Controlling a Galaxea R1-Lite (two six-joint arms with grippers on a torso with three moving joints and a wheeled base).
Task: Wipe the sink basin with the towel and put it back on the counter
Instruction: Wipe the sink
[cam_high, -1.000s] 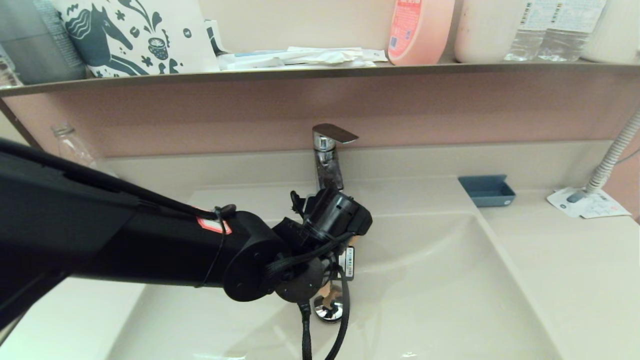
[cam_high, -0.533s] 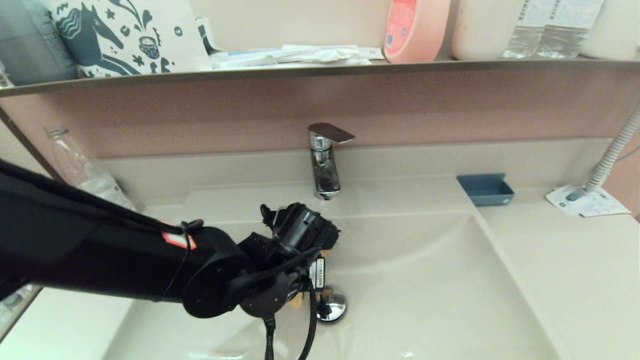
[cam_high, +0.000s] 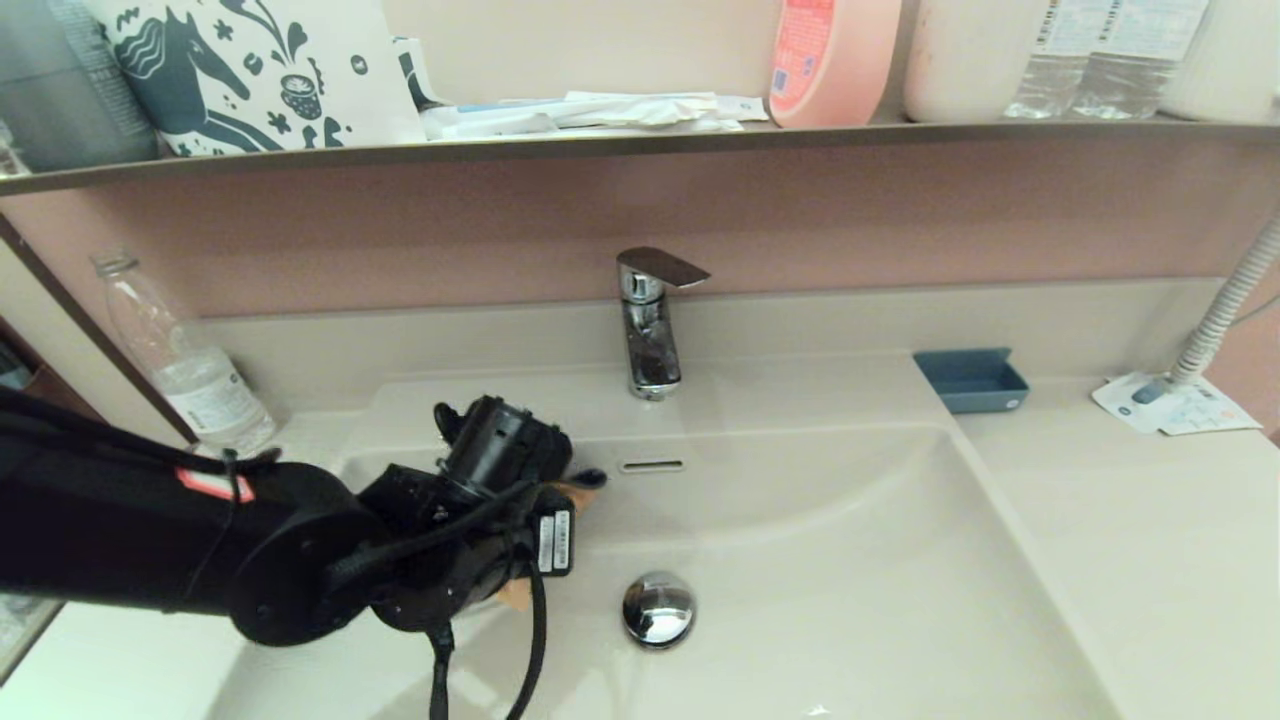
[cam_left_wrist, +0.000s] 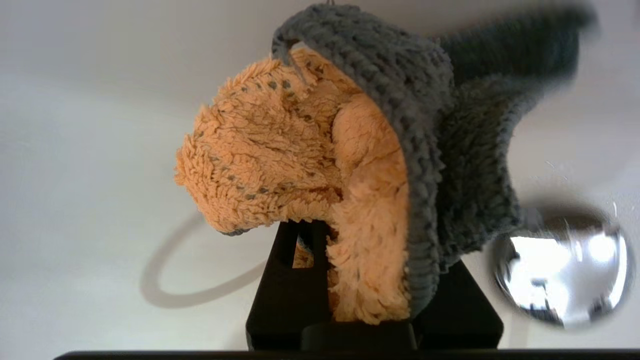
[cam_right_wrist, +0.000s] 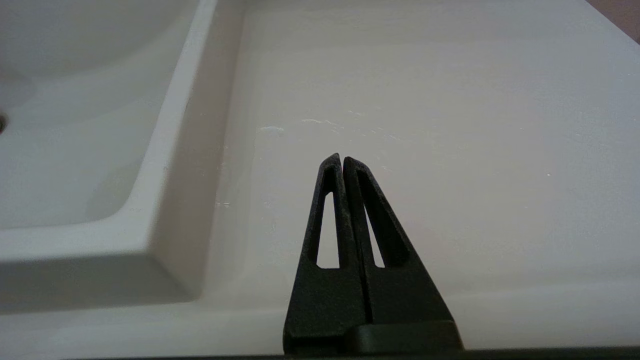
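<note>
Left wrist view: the left pincer (cam_left_wrist: 350, 280) is clamped on the bunched towel (cam_left_wrist: 320, 170), a soft, light, floppy orange cloth with grey edging, gripped at a mid-fold so loose ends flop. It sits in the sink basin (cam_high: 850, 560), at about ten o'clock from the drain stopper (cam_high: 657, 608). The right pincer (cam_right_wrist: 342, 165) rests closed, empty, over the surface (cam_right_wrist: 425, 125).

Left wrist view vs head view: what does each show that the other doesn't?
Left wrist only: the left pincer shut on the bunched towel. Head only: faucet, overflow slot, shelf, blue tray; there the towel is mostly hidden behind the wrist. Both: the basin and drain stopper.
</note>
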